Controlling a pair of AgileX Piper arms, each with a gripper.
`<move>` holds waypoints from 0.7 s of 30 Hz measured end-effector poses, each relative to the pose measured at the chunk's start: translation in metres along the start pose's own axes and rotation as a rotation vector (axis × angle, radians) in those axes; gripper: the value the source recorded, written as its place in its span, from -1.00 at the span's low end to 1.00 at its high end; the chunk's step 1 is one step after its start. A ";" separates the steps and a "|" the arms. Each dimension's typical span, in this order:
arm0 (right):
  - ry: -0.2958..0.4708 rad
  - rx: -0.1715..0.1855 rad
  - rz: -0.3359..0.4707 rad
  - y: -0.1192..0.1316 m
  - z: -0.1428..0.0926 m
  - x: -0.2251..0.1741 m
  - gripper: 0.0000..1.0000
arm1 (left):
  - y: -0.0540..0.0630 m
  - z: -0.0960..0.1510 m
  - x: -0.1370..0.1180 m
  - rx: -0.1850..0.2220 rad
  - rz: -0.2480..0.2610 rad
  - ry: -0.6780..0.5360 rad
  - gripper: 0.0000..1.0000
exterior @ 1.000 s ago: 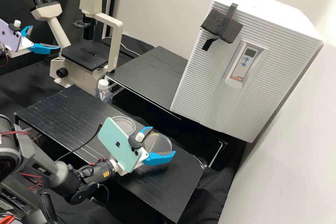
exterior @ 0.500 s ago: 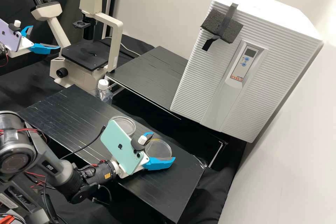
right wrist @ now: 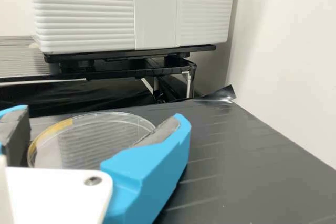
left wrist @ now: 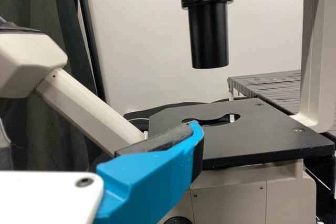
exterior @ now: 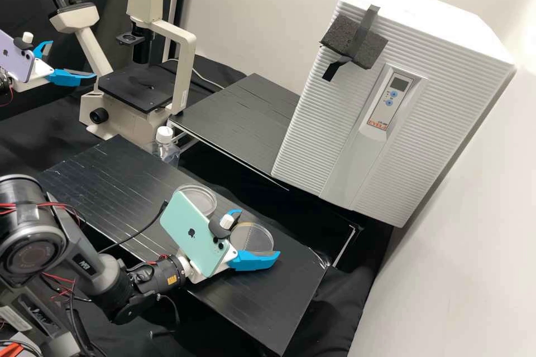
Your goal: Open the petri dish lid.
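A clear, round petri dish, yellow strip along its rim, sits between the right gripper's parted fingers; contact is unclear. Near a second petri dish stands a white-capped clear bottle. The left gripper's fingers are apart.

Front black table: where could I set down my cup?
The table has room near the microscope, beside the bottle, and at the opposite end, between the right claw and the corner. It is crowded where that claw flanks one clear dish, near another dish.
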 end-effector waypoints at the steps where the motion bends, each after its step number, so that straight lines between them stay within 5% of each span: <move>1: 0.002 0.000 0.002 0.000 0.000 0.000 1.00 | 0.000 0.000 0.000 0.000 0.000 0.000 1.00; 12: -0.006 0.068 0.093 0.015 -0.008 -0.010 1.00 | 0.000 0.000 0.000 0.000 0.000 0.000 1.00; 21: 0.033 0.227 0.110 0.026 -0.004 -0.014 1.00 | 0.000 0.000 0.000 0.000 0.000 0.000 1.00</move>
